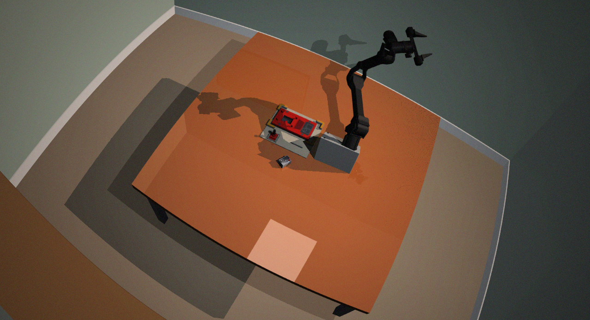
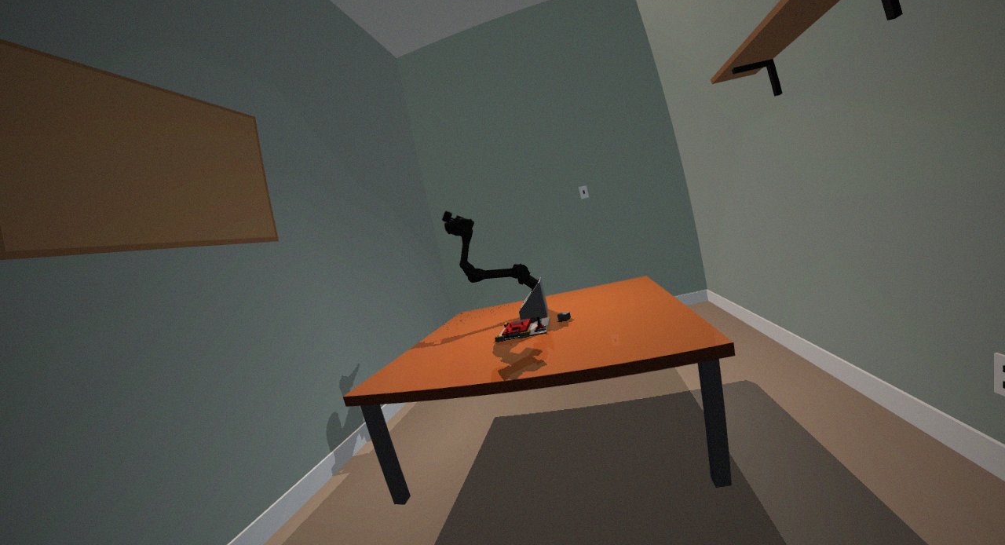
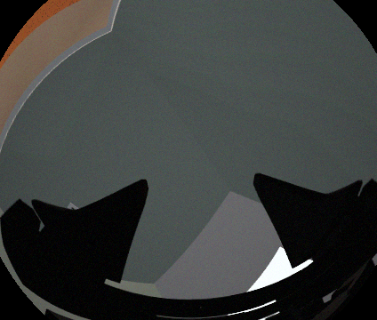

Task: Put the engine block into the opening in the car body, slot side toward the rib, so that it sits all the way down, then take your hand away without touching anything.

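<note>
The engine block, a small grey and black block, lies on the orange table beside the grey board. The red car body lies between yellow corner pieces at the board's back. Its opening shows dark, with no block standing in it. The rib and the block's slot side are too small to tell. My gripper is open and empty, high in the air beyond the table's back edge and far from both. The wrist view shows walls and ceiling between the fingers, neither block nor car.
A small red piece with a black upright stands on the grey board, left of my grey wedge-shaped mount. The orange table has a wall behind it. A wall shelf hangs high at the right.
</note>
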Motion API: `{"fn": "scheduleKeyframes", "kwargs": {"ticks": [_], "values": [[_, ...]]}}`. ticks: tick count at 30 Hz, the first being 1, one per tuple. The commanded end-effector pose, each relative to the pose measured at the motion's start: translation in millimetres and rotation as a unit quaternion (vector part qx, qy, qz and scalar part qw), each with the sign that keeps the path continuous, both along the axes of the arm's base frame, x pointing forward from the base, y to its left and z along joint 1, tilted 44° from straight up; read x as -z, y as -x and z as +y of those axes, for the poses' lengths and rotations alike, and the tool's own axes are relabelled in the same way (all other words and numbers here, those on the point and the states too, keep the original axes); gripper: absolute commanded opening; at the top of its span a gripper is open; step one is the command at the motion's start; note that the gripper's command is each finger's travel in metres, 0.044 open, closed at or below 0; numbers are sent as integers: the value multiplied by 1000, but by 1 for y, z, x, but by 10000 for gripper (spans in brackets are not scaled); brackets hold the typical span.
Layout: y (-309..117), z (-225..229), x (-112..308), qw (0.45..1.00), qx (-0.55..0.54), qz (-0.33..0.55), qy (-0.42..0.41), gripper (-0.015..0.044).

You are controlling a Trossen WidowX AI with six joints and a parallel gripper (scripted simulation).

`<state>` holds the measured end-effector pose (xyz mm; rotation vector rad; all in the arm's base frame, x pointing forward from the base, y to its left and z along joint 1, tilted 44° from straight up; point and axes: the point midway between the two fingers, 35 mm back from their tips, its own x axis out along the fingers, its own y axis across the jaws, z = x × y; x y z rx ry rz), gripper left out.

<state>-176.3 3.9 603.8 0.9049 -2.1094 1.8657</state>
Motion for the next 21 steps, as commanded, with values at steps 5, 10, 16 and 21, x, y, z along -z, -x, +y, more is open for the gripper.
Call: {"fn": "scheduleKeyframes", "kwargs": {"ticks": [5, 10, 16, 21], "values": [[26, 52, 12, 990, 18, -45, 129, 440], [36, 85, 21, 976, 33, -63, 208, 440], [46, 126, 36, 949, 48, -77, 303, 440], [50, 161, 50, 919, 62, -80, 380, 440]]}}
